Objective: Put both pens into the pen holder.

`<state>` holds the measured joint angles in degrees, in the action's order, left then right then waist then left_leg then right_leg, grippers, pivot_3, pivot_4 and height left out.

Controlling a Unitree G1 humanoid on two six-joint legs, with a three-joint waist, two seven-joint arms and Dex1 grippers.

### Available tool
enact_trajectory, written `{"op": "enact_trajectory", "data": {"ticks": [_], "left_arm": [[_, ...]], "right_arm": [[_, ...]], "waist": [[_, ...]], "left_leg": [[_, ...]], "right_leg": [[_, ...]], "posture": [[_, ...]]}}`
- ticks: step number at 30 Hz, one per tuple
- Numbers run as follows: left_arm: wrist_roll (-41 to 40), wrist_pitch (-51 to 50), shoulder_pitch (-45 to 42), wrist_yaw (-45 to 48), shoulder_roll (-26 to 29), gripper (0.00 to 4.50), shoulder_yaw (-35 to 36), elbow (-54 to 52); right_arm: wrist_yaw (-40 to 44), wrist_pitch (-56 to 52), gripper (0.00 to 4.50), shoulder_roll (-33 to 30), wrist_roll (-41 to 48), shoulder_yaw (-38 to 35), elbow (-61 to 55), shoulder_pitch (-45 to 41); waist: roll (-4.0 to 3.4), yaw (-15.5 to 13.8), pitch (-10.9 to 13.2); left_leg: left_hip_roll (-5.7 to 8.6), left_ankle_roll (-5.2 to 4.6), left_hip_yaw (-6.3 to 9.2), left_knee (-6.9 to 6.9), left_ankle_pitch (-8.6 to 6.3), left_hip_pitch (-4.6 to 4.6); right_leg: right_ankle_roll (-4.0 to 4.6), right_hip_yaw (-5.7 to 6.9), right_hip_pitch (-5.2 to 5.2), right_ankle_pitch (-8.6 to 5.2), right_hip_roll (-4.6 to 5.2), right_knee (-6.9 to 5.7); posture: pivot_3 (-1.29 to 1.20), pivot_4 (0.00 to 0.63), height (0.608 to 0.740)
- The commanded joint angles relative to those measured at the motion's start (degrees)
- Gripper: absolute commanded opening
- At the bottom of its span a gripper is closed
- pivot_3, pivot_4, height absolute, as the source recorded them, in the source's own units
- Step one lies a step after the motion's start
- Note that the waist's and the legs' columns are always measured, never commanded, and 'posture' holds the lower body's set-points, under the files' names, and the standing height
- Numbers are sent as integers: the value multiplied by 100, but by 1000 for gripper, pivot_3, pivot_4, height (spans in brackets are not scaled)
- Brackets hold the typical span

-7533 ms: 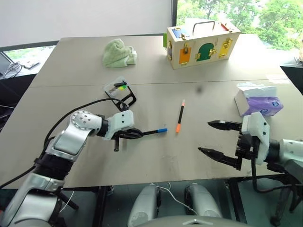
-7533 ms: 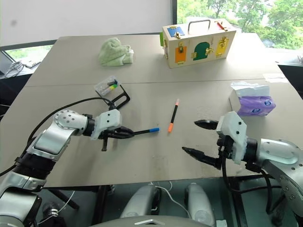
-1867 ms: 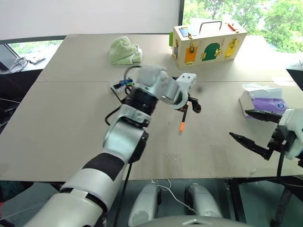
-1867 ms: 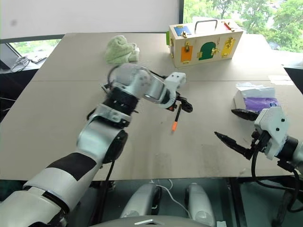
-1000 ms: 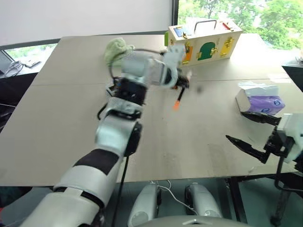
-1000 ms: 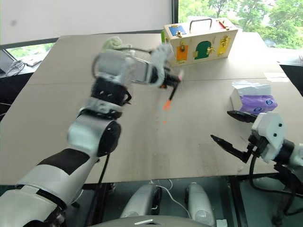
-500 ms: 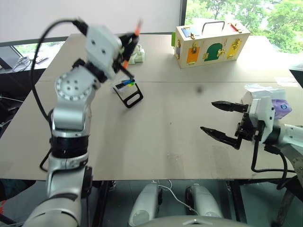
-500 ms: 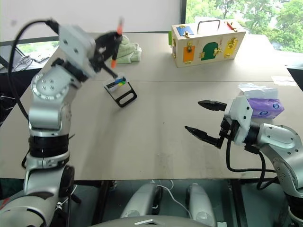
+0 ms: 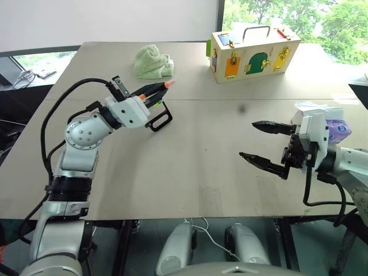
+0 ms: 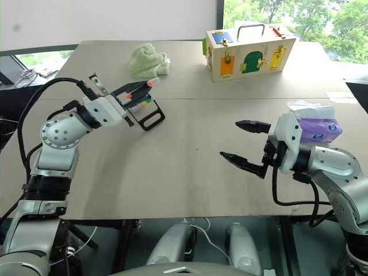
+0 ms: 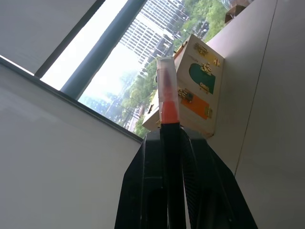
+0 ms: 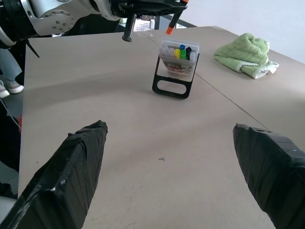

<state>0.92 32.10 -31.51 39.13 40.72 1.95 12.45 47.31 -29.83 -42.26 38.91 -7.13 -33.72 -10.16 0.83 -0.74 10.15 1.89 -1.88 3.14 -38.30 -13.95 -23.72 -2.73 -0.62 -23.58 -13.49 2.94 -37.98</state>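
Above the clear plastic pen holder on its black loop frame (image 12: 177, 67), the slim black pen with the orange end (image 9: 161, 87) is being held clamped by the left gripper (image 9: 150, 92), tip outward, presumably for lining up over the cup. Its blue-ended mate (image 12: 182, 47) is already being kept inside. The right gripper (image 9: 264, 144), apart and empty, is being parked well clear.
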Motion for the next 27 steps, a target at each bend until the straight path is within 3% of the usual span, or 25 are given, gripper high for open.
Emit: {"op": "enact_trajectory", "data": {"ticks": [1,9,10,11,14,16,18,20,22,27], "left_arm": [[-179,430,-138,122,50,339,40,355],[-45,908,-119,-106,116,339,178,1360],[-116,870,-100,-116,130,1003,229,1439],[-135,898,-66,-114,173,1267,253,1507],[-305,865,134,-109,249,2658,371,1371],[-652,440,343,-51,189,3638,455,866],[-1058,-399,604,-116,86,4262,510,15],[-1794,-1984,1007,-458,-6,4262,602,-1328],[-2369,-2950,1393,-486,33,4262,629,-2355],[-2364,-4013,2177,-635,35,4262,405,-3656]], "right_arm": [[-47,11,4500,-6,128,-104,-230,-130],[-46,-16,4500,-99,163,-159,-231,-118],[-40,-16,4500,-108,169,-167,-232,-112],[-39,-19,4500,-116,174,-168,-231,-114],[-18,-31,4500,-149,203,-186,-224,-105],[1,-29,4500,-169,198,-172,-207,-102],[12,-24,4500,-181,202,-170,-200,-77],[7,-29,4500,-180,191,-167,-194,-44],[13,-10,4500,-166,152,-154,-168,20],[12,51,4500,-78,70,-72,-69,112]], "waist": [[0,1,0],[1,10,0],[0,10,0],[1,10,0],[1,13,0],[1,13,0],[1,12,0],[3,-3,1],[5,-1,-1],[3,18,-2]], "left_leg": [[0,0,0,0,0,0],[-1,-2,0,-1,-1,1],[-2,-2,0,-1,-1,1],[-2,-2,0,-1,-1,1],[-3,-3,1,-1,-2,1],[-4,-3,0,-1,-2,1],[-5,-4,1,-1,-2,0],[-4,-4,5,-2,-3,-1],[-5,-5,13,-4,-4,-6],[-7,-4,9,0,-4,1]], "right_leg": [[0,2,0,0,-5,0],[0,3,0,0,-17,-2],[0,3,0,0,-16,-2],[0,3,0,0,-17,-2],[0,3,-1,0,-18,-2],[0,2,-1,0,-14,-1],[0,1,-1,0,0,-1],[0,-7,1,0,7,-1],[0,-10,1,0,10,0],[1,-17,1,0,6,-2]], "posture": [[0,150,740],[0,150,740],[0,150,740],[0,150,740],[0,150,740],[0,150,740],[0,150,740],[0,150,740],[0,150,740],[0,150,740]]}}
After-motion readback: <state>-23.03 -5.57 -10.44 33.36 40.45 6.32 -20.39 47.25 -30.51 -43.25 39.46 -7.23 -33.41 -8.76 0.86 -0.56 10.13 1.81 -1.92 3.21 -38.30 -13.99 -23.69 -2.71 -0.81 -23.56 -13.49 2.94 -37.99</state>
